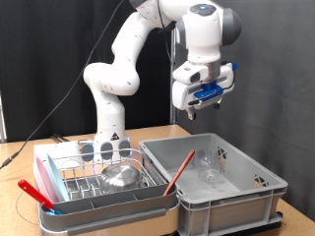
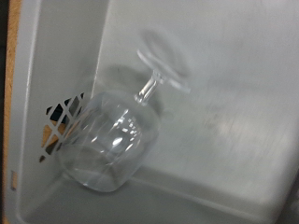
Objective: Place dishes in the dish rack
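Above the grey crate [image 1: 221,187] I'm hovering the gripper [image 1: 204,96], fingers empty and wide apart, lining up its wine glass [image 2: 117,140] lying sideways.

Wood table [image 1: 148,133]: rack tray [image 1: 44,177], grey crate [image 1: 221,192].

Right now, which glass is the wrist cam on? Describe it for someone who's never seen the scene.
Find the grey crate on the exterior view's right, beside the dish rack. On its floor lies a clear stemmed glass, tipped on its side. Unlike the red-handled utensil leaning nearby, it is transparent, with a round foot.
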{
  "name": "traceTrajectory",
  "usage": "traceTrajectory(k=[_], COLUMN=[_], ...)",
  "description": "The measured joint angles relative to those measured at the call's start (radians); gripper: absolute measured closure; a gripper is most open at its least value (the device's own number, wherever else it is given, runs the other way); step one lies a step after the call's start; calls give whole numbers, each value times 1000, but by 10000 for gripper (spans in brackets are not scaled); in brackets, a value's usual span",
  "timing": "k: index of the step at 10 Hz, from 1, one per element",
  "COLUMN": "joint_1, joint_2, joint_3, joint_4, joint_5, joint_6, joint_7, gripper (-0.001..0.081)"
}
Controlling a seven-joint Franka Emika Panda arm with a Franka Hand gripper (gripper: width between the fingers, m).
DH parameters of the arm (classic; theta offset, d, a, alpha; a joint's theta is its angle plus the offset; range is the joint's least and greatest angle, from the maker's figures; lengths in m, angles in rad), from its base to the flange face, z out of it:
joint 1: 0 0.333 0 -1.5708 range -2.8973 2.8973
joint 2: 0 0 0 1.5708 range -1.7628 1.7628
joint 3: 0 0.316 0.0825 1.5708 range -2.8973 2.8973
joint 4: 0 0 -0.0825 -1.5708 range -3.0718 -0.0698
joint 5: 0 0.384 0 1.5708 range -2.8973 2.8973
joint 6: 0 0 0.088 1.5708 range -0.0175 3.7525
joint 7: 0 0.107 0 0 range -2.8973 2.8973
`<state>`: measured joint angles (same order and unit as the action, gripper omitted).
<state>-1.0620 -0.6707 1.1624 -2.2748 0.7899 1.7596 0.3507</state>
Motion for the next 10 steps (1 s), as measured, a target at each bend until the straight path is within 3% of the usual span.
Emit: traceTrajectory(k=[3, 4, 6, 8, 10], joint_1=[1, 4, 2, -4, -21], joint_2=[-58, -115, -111, -138, -162], joint_3=[44, 52, 55, 96, 152], joint_4=[-22, -42, -45, -77, -94], joint_5=[39, 65, 81, 122, 143], joint_6=[6, 28, 35, 117, 154], joint_7=[321, 398, 396, 560, 658], gripper=[-3, -3, -3, -3, -3])
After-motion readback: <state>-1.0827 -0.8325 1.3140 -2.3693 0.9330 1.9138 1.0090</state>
